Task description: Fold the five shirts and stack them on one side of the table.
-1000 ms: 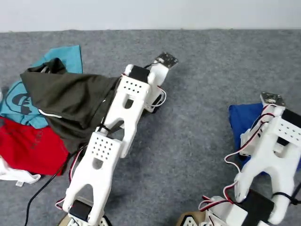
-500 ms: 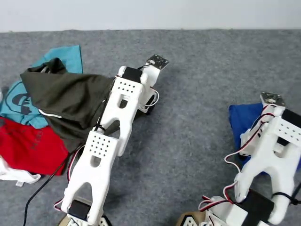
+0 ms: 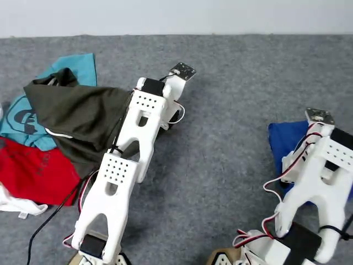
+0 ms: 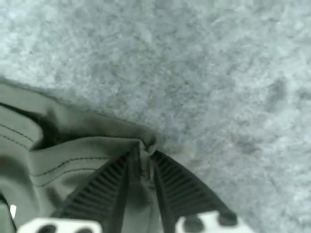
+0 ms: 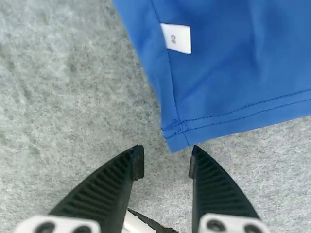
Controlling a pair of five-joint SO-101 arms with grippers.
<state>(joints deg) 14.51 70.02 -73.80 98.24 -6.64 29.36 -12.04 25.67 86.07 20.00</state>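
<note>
Leftward in the high view is where the left arm (image 3: pixel 146 118) has drifted over the last second, its wrist sliding a little way back toward the heap of shirts, while the right arm (image 3: pixel 320 165) has not stirred. The dark olive cotton shirt (image 3: pixel 77 116) lies much as it did, draped over the heap with one corner drawn out under the left arm.

The left pincer (image 4: pixel 143 158) is closed tight on a fold of that shirt's stitched hem (image 4: pixel 73 145), low against the grey felt-covered bench (image 3: pixel 231 110). The right pincer (image 5: pixel 163 162) is parted and holds nothing, poised just off the corner of the blue cotton shirt (image 5: pixel 233 63), which lies on the right side of the bench near that arm.

Since the left pincer has only just closed on the cloth, I judge the olive shirt has gained neither slack nor ground: it is not yet out on open bench where it could be spread. The teal printed shirt (image 3: pixel 77 66), the red shirt (image 3: pixel 33 171) and the white shirt (image 3: pixel 16 205) lie rumpled beneath it, so most of the folding looks ahead.
</note>
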